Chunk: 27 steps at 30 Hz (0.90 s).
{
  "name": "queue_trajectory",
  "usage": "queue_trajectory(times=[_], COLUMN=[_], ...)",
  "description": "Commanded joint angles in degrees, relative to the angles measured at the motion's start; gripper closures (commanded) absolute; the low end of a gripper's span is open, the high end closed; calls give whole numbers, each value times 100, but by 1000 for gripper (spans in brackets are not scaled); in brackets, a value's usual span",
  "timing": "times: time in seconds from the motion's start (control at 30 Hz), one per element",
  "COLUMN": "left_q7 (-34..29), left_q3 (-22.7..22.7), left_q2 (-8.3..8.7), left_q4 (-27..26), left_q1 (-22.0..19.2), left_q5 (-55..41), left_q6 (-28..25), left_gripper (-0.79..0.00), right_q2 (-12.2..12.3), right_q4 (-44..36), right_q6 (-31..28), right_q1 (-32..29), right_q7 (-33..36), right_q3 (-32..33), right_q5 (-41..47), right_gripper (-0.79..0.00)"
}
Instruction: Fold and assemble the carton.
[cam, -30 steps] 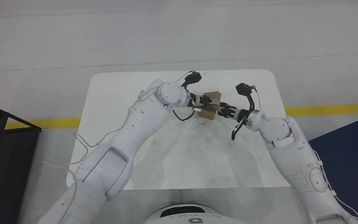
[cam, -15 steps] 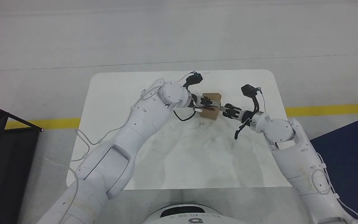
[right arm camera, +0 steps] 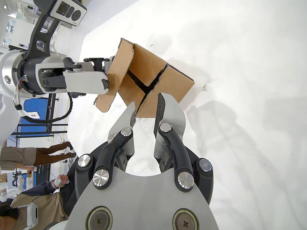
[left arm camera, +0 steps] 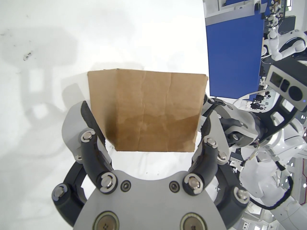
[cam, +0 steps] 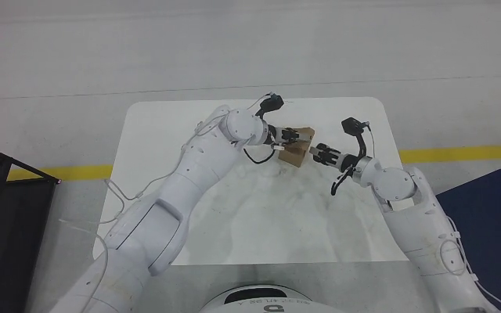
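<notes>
The half-folded brown carton (cam: 298,146) is at the far middle of the white table (cam: 172,156), between the two arms. The left gripper (left arm camera: 146,113) straddles it from the left, an open jaw by each side wall. The right gripper (right arm camera: 147,105) is at its right end; whether it grips cannot be told

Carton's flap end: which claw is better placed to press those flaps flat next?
Right, probably. The right claw sits nearly shut at the flap end of the carton, facing its seams; the left claw stands open around the carton's sides and seems needed to steady it.
</notes>
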Motion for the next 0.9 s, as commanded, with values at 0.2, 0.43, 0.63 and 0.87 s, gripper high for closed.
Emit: queue_trajectory(times=[0.2, 0.43, 0.63, 0.87], left_q7=[46, -26, -44, -12], left_q3=[-252, -157, -64, 5], left_q2=[156, 144, 79, 1], left_q4=[7, -30, 139, 373], left_q1=[96, 157, 85, -18], left_q5=[59, 179, 154, 84], left_q6=[115, 311, 326, 226], left_gripper=[-785, -785, -785, -782], right_q2=[-6, -27, -33, -40], right_q4=[33, 71, 63, 111], right_q6=[-1, 86, 60, 94], right_q1=[26, 89, 123, 205], right_q7=[-115, -340, -340, -173], right_q3=[32, 48, 10, -106], right_q5=[105, 235, 212, 134], right_gripper=[-225, -222, -225, -225])
